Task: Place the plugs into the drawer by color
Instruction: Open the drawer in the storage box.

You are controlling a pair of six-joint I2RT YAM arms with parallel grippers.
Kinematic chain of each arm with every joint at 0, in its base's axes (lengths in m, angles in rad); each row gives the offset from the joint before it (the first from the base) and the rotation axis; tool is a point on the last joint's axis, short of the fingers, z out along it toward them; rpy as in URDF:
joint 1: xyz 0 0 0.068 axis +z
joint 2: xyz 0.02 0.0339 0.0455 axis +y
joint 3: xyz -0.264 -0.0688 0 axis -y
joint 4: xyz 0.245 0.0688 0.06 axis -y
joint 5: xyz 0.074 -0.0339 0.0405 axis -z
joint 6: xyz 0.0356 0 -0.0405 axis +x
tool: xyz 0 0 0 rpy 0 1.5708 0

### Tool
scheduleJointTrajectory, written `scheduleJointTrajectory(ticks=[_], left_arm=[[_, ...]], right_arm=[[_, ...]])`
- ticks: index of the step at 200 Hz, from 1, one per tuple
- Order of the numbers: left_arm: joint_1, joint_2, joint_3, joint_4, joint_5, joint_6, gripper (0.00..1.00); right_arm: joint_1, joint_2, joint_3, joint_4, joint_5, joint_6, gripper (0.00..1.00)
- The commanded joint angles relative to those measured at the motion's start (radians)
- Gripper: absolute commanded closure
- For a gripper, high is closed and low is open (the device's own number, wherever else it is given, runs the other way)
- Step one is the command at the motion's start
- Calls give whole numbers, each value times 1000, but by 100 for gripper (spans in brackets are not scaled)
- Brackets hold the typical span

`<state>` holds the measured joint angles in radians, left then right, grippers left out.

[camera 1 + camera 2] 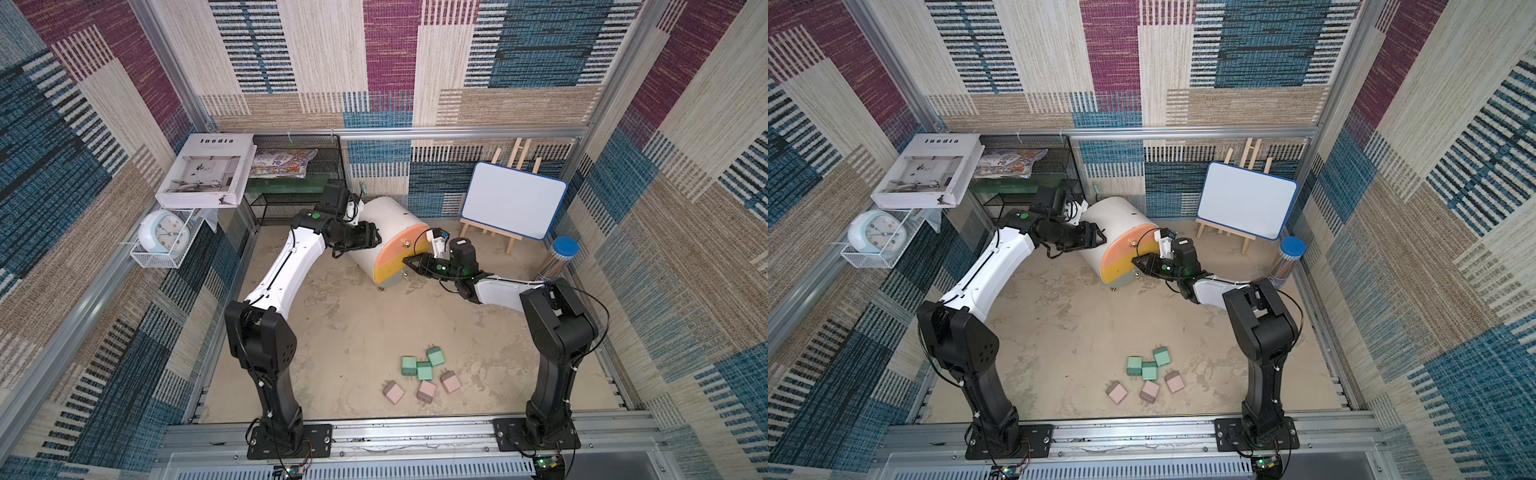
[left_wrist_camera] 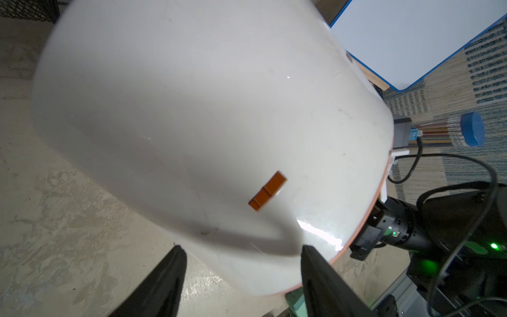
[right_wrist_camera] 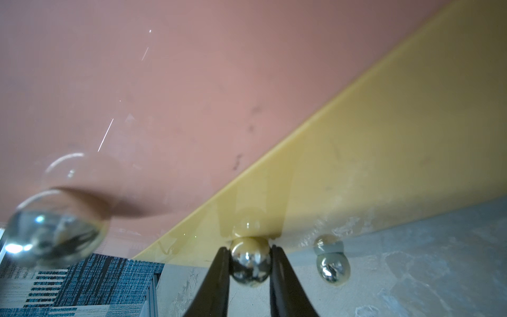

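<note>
Yellow middle drawer front of white barrel-shaped plastic cabinet looks flush, not yet out. Its small round metal knob is pinched in right gripper, jaws clenched on it, prob. to pull.

Left gripper: jaws parted, tips vs. cabinet shell, holding nothing. Likely bracing so body won't slide.

Three mint-green cube plugs + three dusty-pink cube plugs lie loose on sandy tabletop, well apart from cabinet. No blue ones in view.
</note>
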<state>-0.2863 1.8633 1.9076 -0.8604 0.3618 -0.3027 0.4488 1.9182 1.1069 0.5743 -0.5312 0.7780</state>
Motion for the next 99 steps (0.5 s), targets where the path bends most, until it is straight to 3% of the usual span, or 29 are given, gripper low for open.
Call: scheduleJointTrajectory(ticks=[1,99], left_arm=[[5,12,12,14,-9,16,30],[29,30,24,14,-9,9,30]], right_arm=[[0,-11,1,47,-24,-6,85],[0,-178,-167,30,-3,-25,88]])
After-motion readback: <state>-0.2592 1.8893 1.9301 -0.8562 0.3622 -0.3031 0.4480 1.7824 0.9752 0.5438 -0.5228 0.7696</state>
